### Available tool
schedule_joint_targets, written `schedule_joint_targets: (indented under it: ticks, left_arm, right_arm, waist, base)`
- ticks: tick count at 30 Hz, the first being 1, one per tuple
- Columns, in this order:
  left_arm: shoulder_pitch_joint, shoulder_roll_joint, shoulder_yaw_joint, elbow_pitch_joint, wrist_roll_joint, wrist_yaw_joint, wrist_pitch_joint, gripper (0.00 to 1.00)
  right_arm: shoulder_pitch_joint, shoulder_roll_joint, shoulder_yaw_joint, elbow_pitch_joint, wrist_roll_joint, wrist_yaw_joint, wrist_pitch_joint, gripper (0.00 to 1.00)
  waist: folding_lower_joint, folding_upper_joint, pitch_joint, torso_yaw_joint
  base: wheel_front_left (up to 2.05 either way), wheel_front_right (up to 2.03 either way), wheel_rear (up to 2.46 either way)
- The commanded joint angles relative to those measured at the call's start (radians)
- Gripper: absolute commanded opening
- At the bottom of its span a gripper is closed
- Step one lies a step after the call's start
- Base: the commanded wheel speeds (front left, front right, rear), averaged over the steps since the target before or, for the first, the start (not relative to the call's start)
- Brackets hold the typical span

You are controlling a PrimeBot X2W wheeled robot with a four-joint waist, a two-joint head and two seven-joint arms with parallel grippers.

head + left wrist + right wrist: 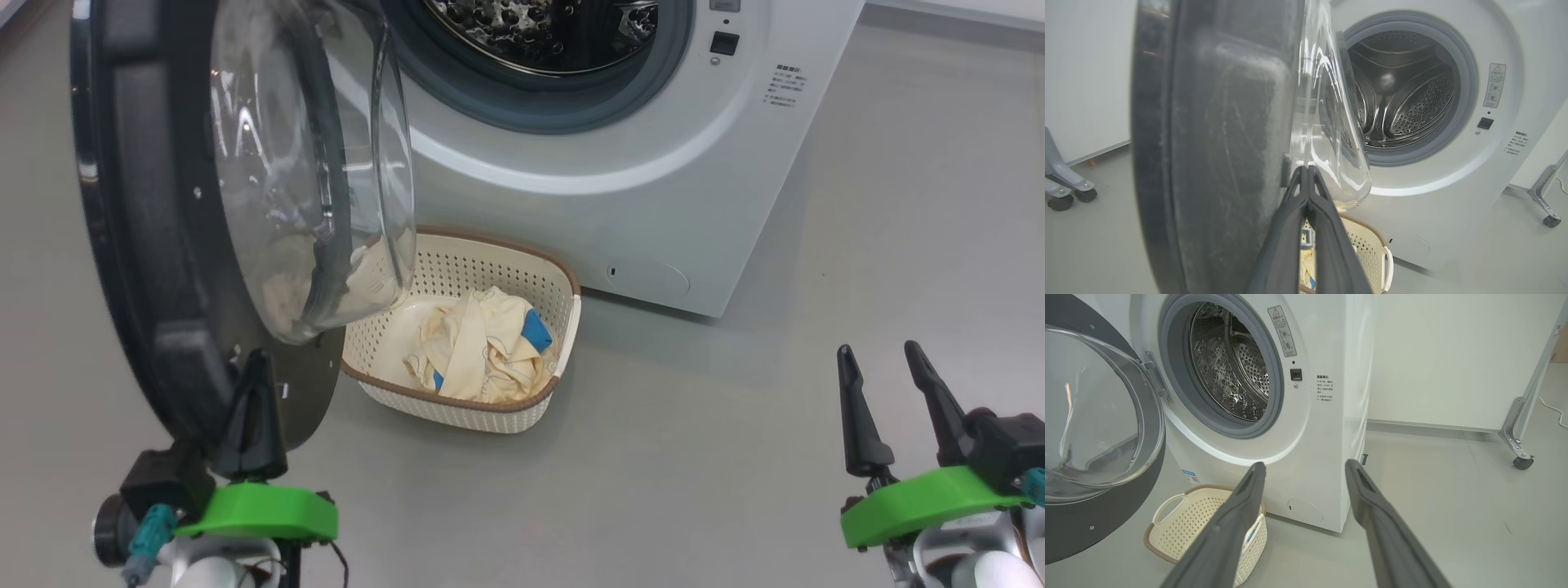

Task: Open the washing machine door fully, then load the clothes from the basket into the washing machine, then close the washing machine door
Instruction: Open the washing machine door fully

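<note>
Black washing machine door (155, 245) hung part-open, ten o'clock; left gripper (260, 363) pinched closed at its inner face, right gripper (880, 349) spread wide, empty. Opening step, likely; next, shove door wider.

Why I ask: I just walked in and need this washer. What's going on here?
A two-armed robot is partway through a laundry job. Its left tool, shut with nothing in it, sits at the inner side of the washing machine door, which is swung wide, leaving the drum exposed. The clothes lie in the basket on the floor in front of the washing machine, so nothing is loaded yet. The right tool hangs open off to the side, holding nothing.
</note>
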Motion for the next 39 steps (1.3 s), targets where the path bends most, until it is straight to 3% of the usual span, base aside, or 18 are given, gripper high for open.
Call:
schedule_joint_targets:
  ticks: [1,15,30,39]
  left_arm:
    - [-0.026,0.036,0.063,-0.029,-0.005,0.013,-0.007,0.0]
    - [-0.047,0.146,0.194,0.072,-0.04,0.034,0.001,0.0]
    - [-0.153,0.261,0.327,0.245,-0.079,0.02,-0.005,0.0]
    - [-0.235,0.306,0.38,0.332,-0.041,0.009,-0.007,0.0]
  right_arm:
    - [-0.022,-0.008,0.021,-0.04,-0.004,0.001,0.001,1.0]
    - [-0.043,-0.008,0.056,-0.045,-0.018,0.001,0.014,1.0]
    - [-0.071,-0.008,0.071,-0.042,-0.016,0.001,0.007,1.0]
    - [-0.096,-0.008,0.076,-0.041,-0.023,0.001,0.007,1.0]
  waist:
    - [0.0,0.0,0.002,-0.001]
    - [0.0,0.0,0.016,-0.021]
    - [0.0,0.0,0.061,-0.053]
    - [0.0,0.0,0.095,-0.065]
  base:
    - [0.0,0.0,0.0]
    - [0.0,0.0,0.0]
    - [0.0,0.0,0.0]
    - [0.0,0.0,0.0]
